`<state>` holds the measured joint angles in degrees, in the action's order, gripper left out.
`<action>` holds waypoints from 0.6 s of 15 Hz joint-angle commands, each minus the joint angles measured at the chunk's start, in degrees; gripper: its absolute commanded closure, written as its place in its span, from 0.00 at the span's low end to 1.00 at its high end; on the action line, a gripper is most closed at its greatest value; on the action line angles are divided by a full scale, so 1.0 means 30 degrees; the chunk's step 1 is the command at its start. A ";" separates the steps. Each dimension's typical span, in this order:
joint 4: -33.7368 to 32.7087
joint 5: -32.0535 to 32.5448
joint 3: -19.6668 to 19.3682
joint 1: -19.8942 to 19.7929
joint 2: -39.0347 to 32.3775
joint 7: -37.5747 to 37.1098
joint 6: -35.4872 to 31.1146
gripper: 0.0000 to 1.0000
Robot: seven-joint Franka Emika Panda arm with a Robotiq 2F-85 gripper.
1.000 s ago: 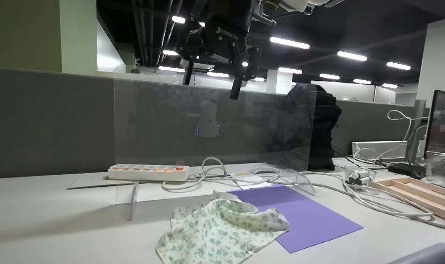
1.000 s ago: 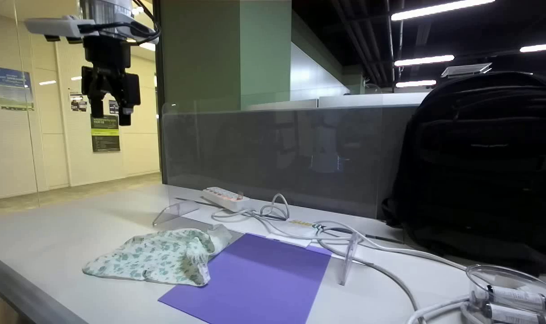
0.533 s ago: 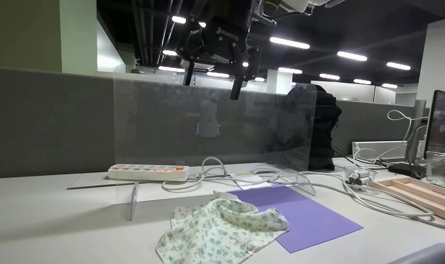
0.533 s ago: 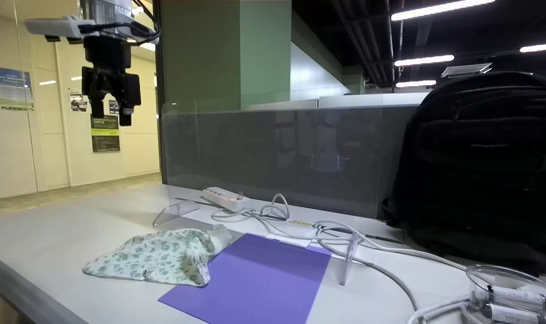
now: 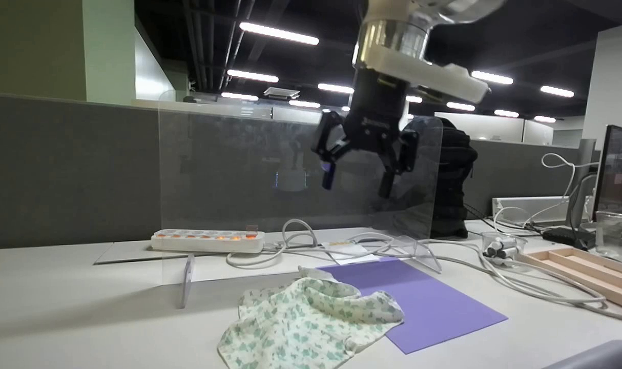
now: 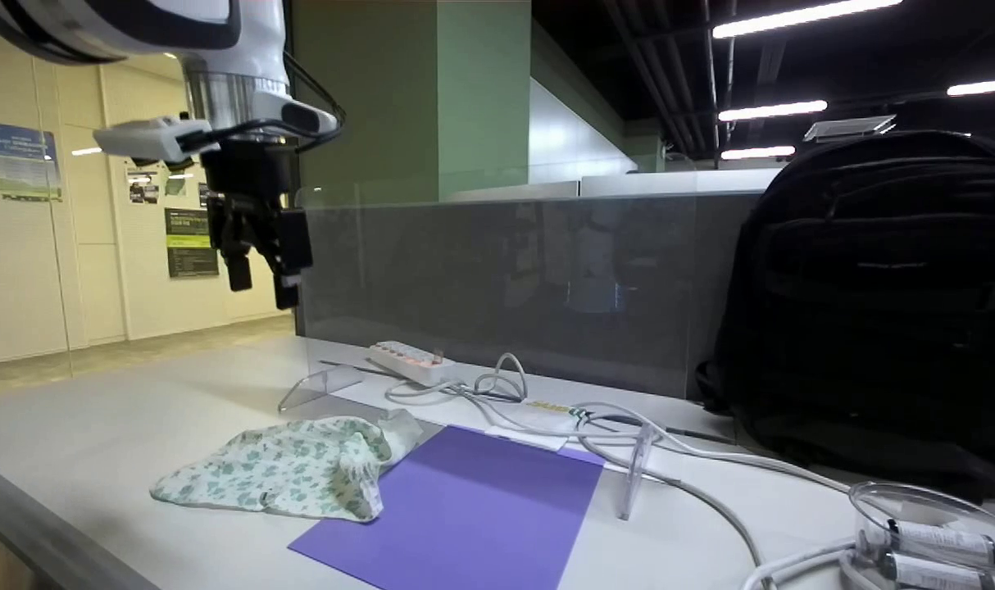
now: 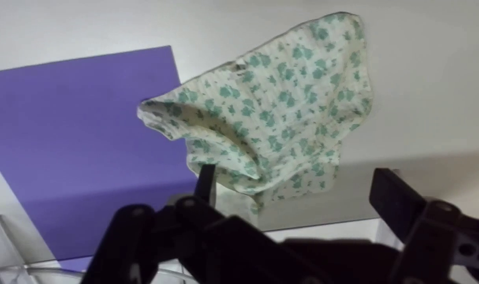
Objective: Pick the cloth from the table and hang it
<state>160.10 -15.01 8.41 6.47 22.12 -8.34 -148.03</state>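
Note:
A white cloth with green leaf-like prints lies crumpled on the table, partly over a purple sheet; the cloth shows in both exterior views (image 5: 306, 323) (image 6: 293, 467). In the wrist view the cloth (image 7: 290, 98) lies below and ahead of the fingers, its folded edge near the left fingertip in the picture. My gripper is open and empty, high above the table in both exterior views (image 5: 357, 182) (image 6: 263, 284). Its spread fingers (image 7: 294, 173) show in the wrist view, apart from the cloth. A clear upright panel (image 5: 229, 169) stands on feet behind the cloth.
The purple sheet (image 5: 439, 307) lies beside the cloth. A white power strip (image 5: 208, 243) and loose cables (image 6: 497, 381) lie near the panel. A black backpack (image 6: 874, 328) stands at the back. A wooden tray (image 5: 587, 277) and a monitor (image 5: 621, 169) are at one side.
My gripper has come down toward the table and moved to the right in both exterior views. It stays open. The cloth and panel have not moved.

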 commanded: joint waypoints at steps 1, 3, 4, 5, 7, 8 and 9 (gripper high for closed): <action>0.0331 0.0199 -0.1230 -0.0388 -0.2014 0.0843 -0.1918 0.00; 0.0324 -0.0432 -0.2046 -0.0139 -0.2870 0.2141 -0.2872 0.00; 0.0299 -0.0538 -0.2502 -0.0041 -0.3285 0.3277 -0.3252 0.00; 0.0293 -0.0761 -0.2954 0.0074 -0.3630 0.4517 -0.3336 0.00; 0.0207 -0.0718 -0.3433 -0.0126 -0.4434 0.6227 -0.2955 0.00; 0.0226 -0.0685 -0.3065 -0.0121 -0.3885 0.5369 -0.2885 0.00; 0.0206 -0.0673 -0.3238 -0.0215 -0.4213 0.5821 -0.2878 0.00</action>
<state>160.74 -17.19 -1.36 5.88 9.34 9.35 -156.84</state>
